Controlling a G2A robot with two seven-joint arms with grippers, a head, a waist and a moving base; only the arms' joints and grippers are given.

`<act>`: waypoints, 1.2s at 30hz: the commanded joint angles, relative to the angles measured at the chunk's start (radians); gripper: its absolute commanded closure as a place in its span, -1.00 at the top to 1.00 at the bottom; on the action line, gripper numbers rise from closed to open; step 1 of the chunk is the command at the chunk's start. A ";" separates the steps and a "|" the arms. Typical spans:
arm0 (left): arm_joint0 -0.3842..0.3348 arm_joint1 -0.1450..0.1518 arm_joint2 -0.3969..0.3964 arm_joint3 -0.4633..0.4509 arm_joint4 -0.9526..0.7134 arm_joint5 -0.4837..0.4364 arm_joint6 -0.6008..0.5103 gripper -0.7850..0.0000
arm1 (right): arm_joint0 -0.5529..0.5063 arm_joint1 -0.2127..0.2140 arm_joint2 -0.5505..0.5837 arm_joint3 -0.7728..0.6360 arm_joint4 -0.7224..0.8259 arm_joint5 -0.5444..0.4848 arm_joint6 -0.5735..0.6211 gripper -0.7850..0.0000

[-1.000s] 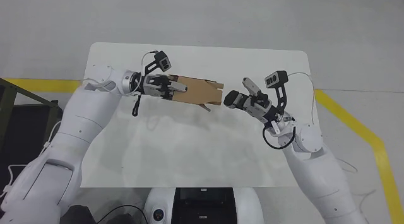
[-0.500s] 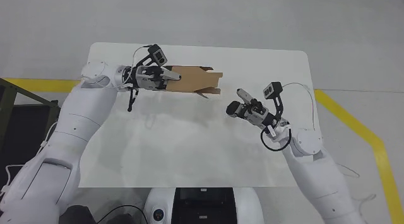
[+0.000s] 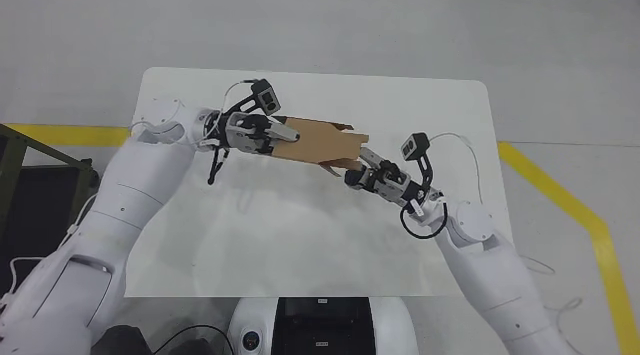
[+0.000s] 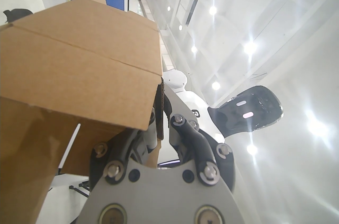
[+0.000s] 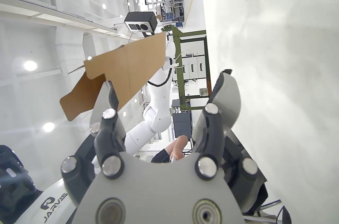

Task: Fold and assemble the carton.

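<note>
- Right jaws: in the top view they sit just right of centre, at the lower right end of the carton (image 3: 318, 142). The right wrist view shows them spread wide and gripping nothing. One finger (image 5: 110, 96) overlaps the lower flap (image 5: 76, 100); we cannot tell whether it touches.
- Carton: a brown, opened-out sleeve, held clear of the white surface (image 3: 300, 245) at the centre of the top view, with its long axis running left to right.
- Left jaws: left of centre in the top view, closed on the carton's left end. The left wrist view shows the cardboard edge pinched between them.
- Risk, slip: we judge that the carton hangs from this one end grip. A push on the free end could lever the board out of the left jaws or twist it.
- Risk, bad fold: if the right jaws close away from a crease, they could crush the board or bend the flap in the wrong place.
- Risk, drop: a released carton would land on the surface, where it is hard to grip again.
</note>
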State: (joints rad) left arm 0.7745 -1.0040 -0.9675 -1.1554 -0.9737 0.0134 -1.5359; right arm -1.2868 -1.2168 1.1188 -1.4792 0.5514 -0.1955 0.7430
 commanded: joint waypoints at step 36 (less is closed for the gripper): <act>-0.058 0.009 0.141 0.023 -0.035 -0.037 0.000 -1.00 | 0.024 -0.017 -0.039 -0.022 0.004 -0.005 0.018 0.53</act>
State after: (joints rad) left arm 0.7175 -0.9954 -0.8287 -1.1334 -1.0102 -0.0217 -1.5359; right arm -1.2634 -1.2337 1.0793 -1.5000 0.5569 -0.2007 0.7627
